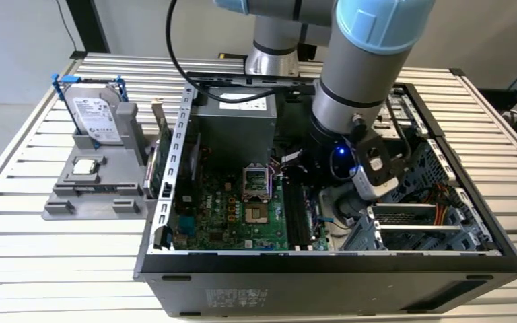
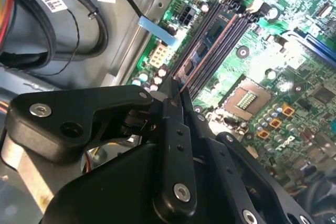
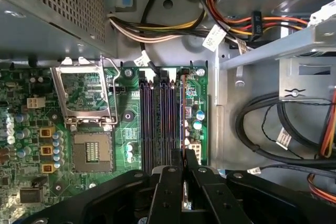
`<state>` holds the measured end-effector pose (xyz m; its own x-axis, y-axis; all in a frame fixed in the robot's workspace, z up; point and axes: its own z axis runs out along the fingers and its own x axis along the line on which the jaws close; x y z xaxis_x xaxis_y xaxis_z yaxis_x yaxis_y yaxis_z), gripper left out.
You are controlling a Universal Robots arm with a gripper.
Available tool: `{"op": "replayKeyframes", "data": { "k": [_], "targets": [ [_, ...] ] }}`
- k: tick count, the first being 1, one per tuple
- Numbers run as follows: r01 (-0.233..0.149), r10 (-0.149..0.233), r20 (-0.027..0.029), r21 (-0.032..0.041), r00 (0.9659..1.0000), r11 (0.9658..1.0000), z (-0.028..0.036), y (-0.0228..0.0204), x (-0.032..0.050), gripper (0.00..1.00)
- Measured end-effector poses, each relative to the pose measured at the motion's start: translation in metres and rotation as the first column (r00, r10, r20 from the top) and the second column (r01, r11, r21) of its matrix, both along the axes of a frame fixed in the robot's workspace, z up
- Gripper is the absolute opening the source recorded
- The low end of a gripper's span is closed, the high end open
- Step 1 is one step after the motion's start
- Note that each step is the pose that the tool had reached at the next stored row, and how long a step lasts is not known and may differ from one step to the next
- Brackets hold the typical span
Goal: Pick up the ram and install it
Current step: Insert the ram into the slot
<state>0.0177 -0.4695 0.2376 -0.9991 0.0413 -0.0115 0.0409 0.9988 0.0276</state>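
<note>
Exterior view puts the open computer case (image 1: 330, 269) on the slatted table (image 1: 25, 269), with the arm (image 1: 357, 74) reaching down into it over the green motherboard (image 1: 231, 215). Both wrist views show the gripper (image 3: 184, 174) with its jaws narrowed on the ram (image 3: 183, 114), which stands edge-on over the outermost black memory slots (image 3: 160, 119) beside the empty processor socket (image 3: 92, 150).

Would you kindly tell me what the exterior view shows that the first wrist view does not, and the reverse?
Exterior view: the hard drive upright on a grey stand outside the case, and the arm reaching in. First wrist view: the ram edge-on beside the empty slots, with the gripper closed on its end. Both: the motherboard and its CPU socket.
</note>
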Motion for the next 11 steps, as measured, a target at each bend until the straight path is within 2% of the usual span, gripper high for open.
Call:
{"op": "replayKeyframes", "data": {
  "k": [3,11],
  "targets": [
    [0.000,0.000,-0.0001,-0.0006,1.0000,1.0000,-0.0045,-0.0004,-0.0002,0.00],
    [0.000,0.000,-0.0001,-0.0014,1.0000,1.0000,-0.0091,-0.0045,-0.0023,0.00]
  ]
}}
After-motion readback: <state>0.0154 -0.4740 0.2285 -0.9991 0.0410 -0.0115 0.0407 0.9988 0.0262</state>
